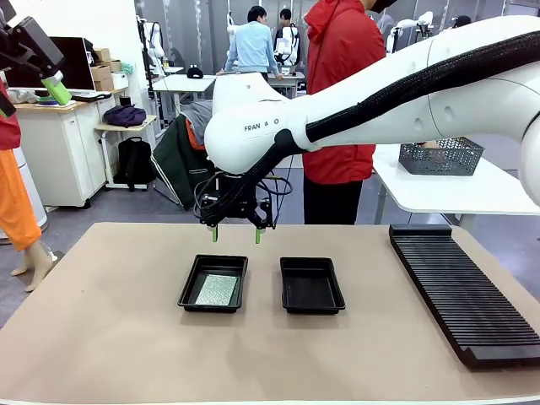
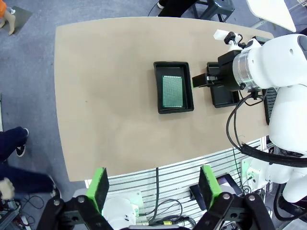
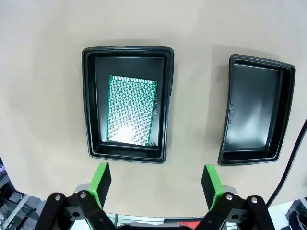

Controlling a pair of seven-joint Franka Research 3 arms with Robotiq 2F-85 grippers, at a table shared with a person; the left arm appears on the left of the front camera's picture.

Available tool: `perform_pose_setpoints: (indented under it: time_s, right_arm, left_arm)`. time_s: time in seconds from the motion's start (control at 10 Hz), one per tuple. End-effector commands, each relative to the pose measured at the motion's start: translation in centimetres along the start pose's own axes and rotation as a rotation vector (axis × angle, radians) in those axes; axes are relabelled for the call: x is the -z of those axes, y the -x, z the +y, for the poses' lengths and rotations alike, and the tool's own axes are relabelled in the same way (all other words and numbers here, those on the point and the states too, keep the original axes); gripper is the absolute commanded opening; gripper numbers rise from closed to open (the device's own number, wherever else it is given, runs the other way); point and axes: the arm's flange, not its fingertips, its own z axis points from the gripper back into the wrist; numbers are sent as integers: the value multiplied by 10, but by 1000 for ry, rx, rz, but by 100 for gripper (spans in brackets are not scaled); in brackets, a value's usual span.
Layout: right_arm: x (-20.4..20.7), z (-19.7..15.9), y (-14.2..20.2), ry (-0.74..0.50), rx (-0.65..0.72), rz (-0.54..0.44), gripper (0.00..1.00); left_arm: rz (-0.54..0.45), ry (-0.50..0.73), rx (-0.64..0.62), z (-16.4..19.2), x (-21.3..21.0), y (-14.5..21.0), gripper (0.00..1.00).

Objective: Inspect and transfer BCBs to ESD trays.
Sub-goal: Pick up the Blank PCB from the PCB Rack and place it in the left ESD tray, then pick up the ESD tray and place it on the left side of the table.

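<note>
I have the right gripper hovering wide open and empty over the left ESD tray. 1 BCB lies flat in the left one. My left gripper hangs high, fingers spread, holding nothing.

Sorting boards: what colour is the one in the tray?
The board is green, finely dotted; clearest in right wrist view.

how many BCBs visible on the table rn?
1. The BCB lies flat in the left ESD tray. The right ESD tray holds none. None sit in the slotted rack; its grooves are empty.
</note>
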Motion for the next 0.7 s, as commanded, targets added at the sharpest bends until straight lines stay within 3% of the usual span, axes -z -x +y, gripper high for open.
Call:
perform_pose_setpoints:
  time_s: [0.0,0.6]
  right_arm:
    - [-2,-2,2,1,-2,-4,100]
    - [-2,-2,2,1,-2,-4,100]
  left_arm:
    - [0,0,-2,0,0,1,100]
    - [0,0,-2,0,0,1,100]
